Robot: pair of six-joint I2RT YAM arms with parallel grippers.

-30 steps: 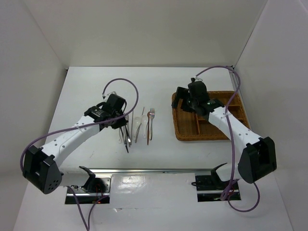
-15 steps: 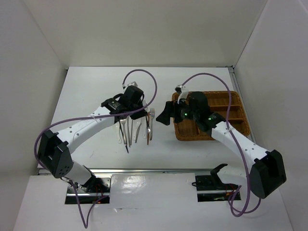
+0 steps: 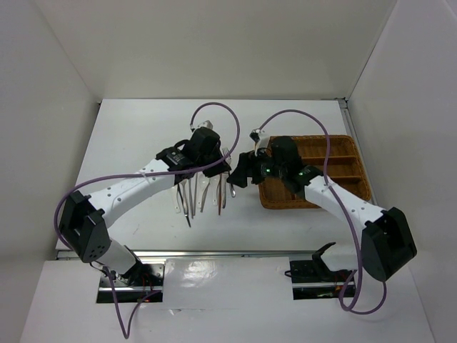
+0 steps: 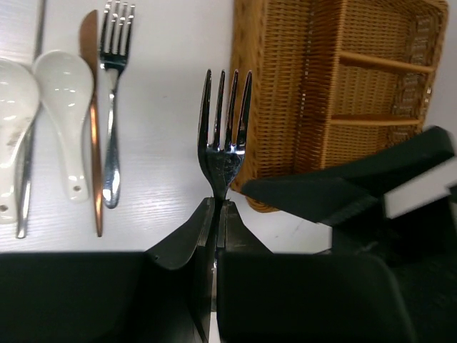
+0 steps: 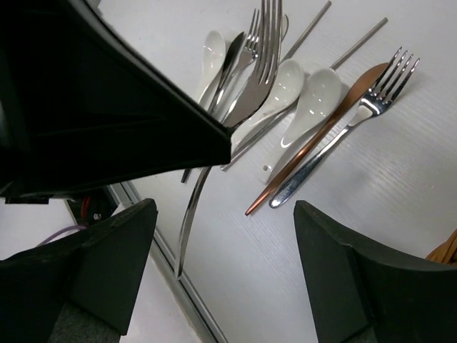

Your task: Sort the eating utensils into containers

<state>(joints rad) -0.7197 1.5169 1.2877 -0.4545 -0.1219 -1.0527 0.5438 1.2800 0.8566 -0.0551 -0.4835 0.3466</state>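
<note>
My left gripper (image 4: 216,209) is shut on the handle of a silver fork (image 4: 226,136), held above the table with its tines pointing to the back of the table, beside the brown wicker tray (image 4: 285,107). In the top view the left gripper (image 3: 221,168) sits just left of the tray (image 3: 314,194). My right gripper (image 3: 240,174) is open and empty, close beside the left one. In the right wrist view the held fork (image 5: 258,68) hangs in front of the open right gripper (image 5: 228,271). Two white spoons (image 4: 63,107), another fork (image 4: 111,114) and a copper knife (image 4: 91,128) lie on the table.
The loose utensils lie in a row on the white table (image 3: 143,136) left of the tray (image 3: 201,194). White walls stand on three sides. A metal rail (image 3: 235,254) runs along the near edge. The tray's compartments (image 4: 371,93) look bare where visible.
My left gripper has carried the fork right, toward the tray. My right gripper has moved left off the tray until it is beside the left gripper.
</note>
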